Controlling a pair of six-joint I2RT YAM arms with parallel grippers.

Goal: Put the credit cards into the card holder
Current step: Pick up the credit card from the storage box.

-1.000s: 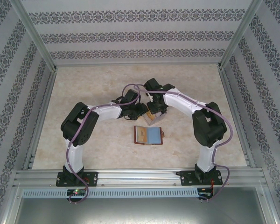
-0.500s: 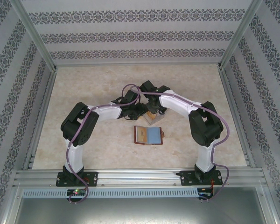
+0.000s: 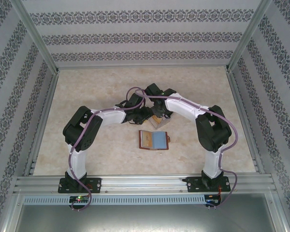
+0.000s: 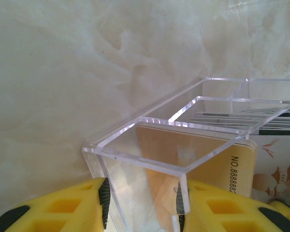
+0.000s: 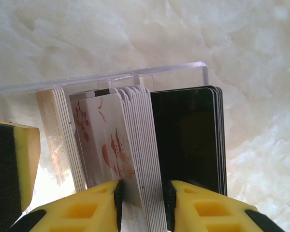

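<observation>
The reddish-brown card holder (image 3: pixel 153 140) lies open on the table with a light blue card in it. Just behind it stands a clear plastic case (image 4: pixel 150 145) holding the credit cards upright: tan ones (image 4: pixel 203 159), white printed ones (image 5: pixel 130 140) and black ones (image 5: pixel 186 140). My left gripper (image 4: pixel 142 208) is shut on the end of the clear case, one pad on each side wall. My right gripper (image 5: pixel 142 203) reaches into the case from above, closing on the stack of white cards. In the top view both grippers meet over the case (image 3: pixel 159 121).
The left gripper's yellow finger (image 5: pixel 9 164) sits close beside the case in the right wrist view. Both arms arch over the table's middle. Patterned walls and a metal frame (image 3: pixel 135 181) enclose the marbled table (image 3: pixel 87 87).
The right gripper shifted slightly over the case between one second and half a second ago. Since then nothing has visibly moved. The left arm stayed put.
</observation>
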